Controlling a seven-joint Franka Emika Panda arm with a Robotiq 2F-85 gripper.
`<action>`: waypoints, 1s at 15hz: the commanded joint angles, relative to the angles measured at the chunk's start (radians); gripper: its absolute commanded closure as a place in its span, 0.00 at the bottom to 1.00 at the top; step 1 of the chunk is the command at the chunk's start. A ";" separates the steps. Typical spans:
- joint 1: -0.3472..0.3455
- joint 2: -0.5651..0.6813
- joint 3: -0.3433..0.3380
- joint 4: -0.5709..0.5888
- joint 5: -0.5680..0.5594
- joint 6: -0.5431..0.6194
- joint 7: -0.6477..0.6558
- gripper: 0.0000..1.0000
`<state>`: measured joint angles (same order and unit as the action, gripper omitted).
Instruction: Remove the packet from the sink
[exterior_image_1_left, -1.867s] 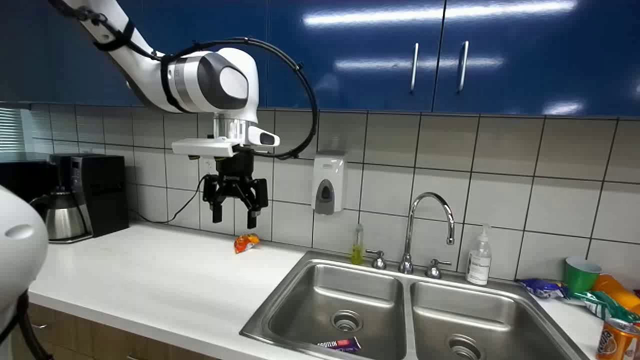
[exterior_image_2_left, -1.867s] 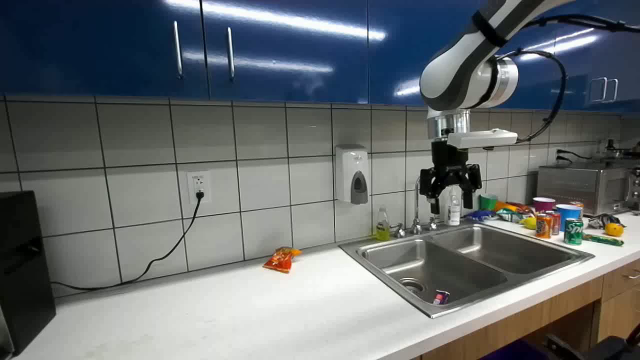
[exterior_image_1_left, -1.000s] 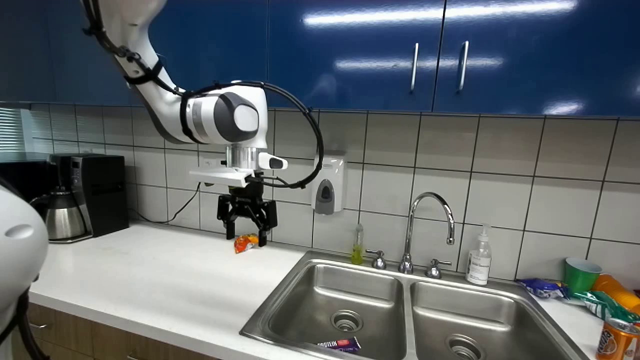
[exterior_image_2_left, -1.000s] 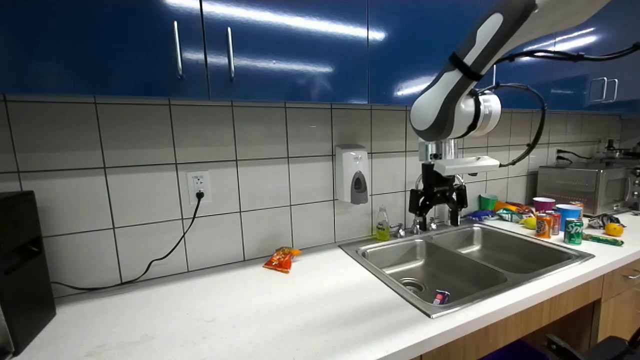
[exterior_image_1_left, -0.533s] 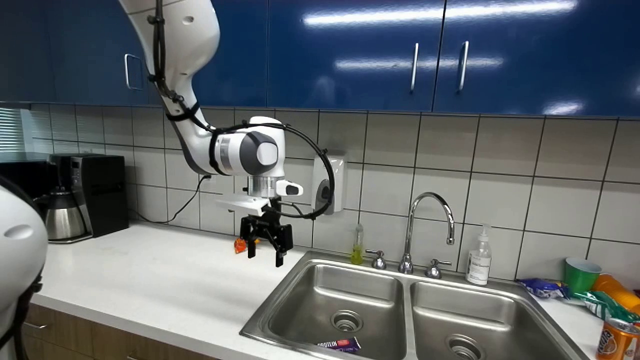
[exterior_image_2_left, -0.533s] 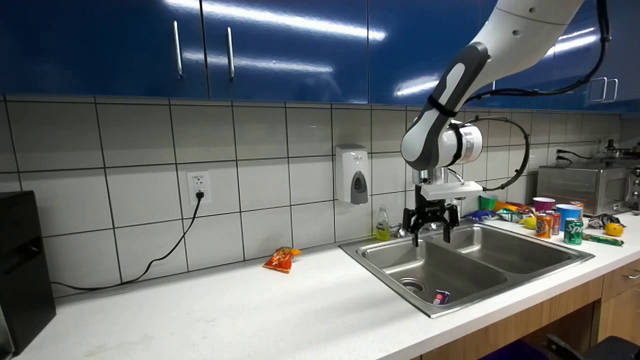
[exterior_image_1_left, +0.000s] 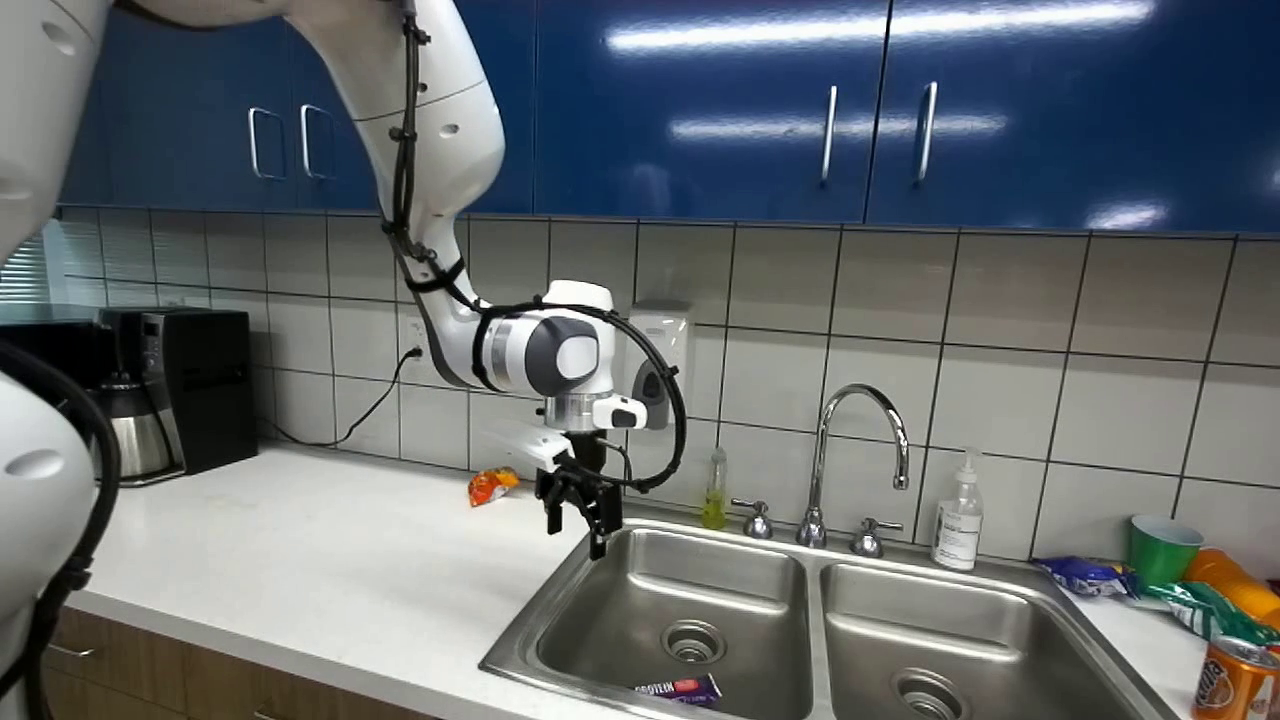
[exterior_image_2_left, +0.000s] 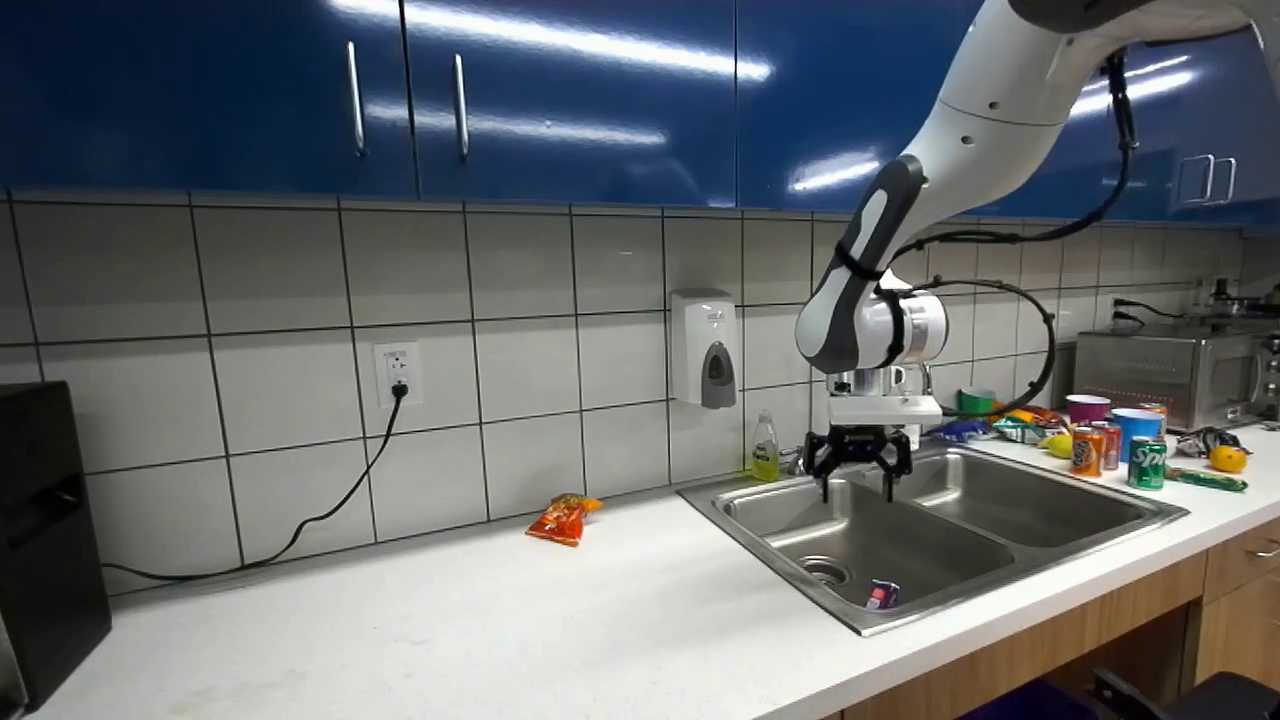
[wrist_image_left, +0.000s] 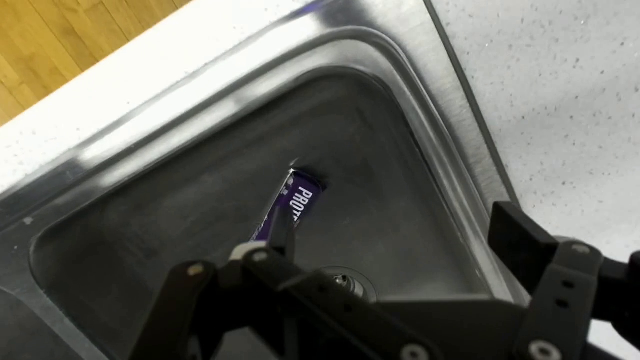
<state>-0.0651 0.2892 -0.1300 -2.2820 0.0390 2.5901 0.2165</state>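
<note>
Gripper: lower now, jaws spread, empty
Packet: unmoved, below the gripper and aside, in the sink
Removal: approach seemingly underway, grasp still ahead

Glossy blue cabinets hang above white wall tiles.

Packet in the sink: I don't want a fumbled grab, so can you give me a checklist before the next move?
1. Claw open and empty: ok.
2. Packet inside the sink: ok.
3. Packet centred between the fingers: not ok; in the wrist view, one covers part of it.
4. Claw apart from the faucet: ok.
5. Packet loose, not stuck: cannot tell.
</note>
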 joint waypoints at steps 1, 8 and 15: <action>-0.011 0.086 -0.005 0.074 0.057 0.034 0.057 0.00; -0.017 0.197 -0.058 0.140 0.103 0.110 0.134 0.00; -0.014 0.304 -0.100 0.220 0.112 0.124 0.193 0.00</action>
<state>-0.0716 0.5435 -0.2280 -2.1111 0.1335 2.7094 0.3759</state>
